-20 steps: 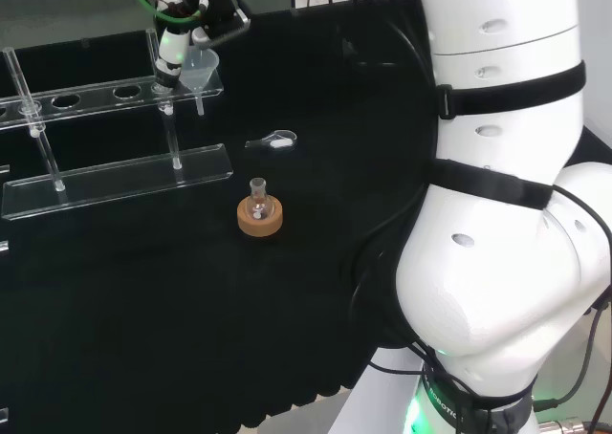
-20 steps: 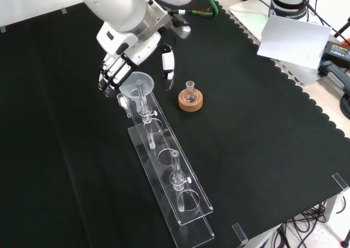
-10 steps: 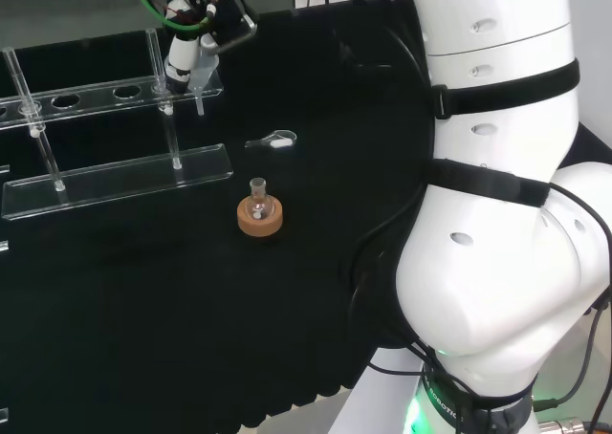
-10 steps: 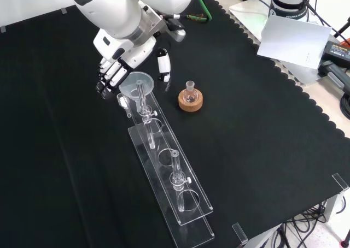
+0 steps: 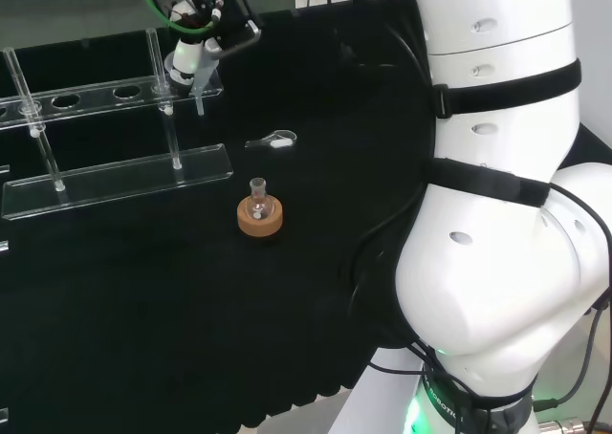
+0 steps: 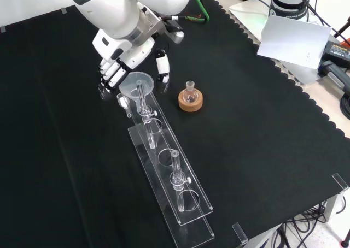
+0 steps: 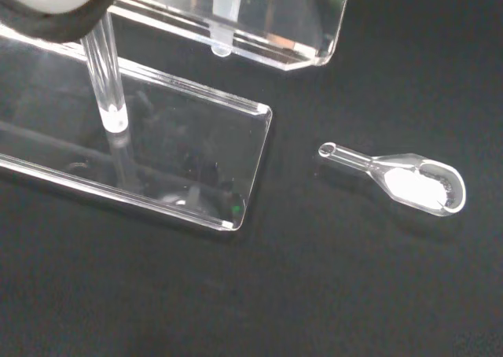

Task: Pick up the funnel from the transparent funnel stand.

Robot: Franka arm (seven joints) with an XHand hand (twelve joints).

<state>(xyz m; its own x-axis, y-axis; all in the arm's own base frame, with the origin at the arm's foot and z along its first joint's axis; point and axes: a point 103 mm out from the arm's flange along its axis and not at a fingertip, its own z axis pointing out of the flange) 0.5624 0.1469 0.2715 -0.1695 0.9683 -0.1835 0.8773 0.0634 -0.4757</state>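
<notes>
At the stand's far end, funnel [image 6: 137, 83]: clear cone with a slim stem, seated in the last hole.
Stand [image 6: 180, 204]: clear flat plastic rack on posts.
Hand [image 6: 112, 70]: fingers left of the cone, thumb [image 6: 162, 66] right; spread, holding nothing.
Flask [image 6: 190, 94]: small glass, in a cork ring [image 6: 191, 101].

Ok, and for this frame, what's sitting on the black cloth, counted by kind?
Funnel: 1
Clear stand: 1
Small flask: 1
Cork ring: 1
Glass scoop with white powder: 1
Total: 5
</notes>
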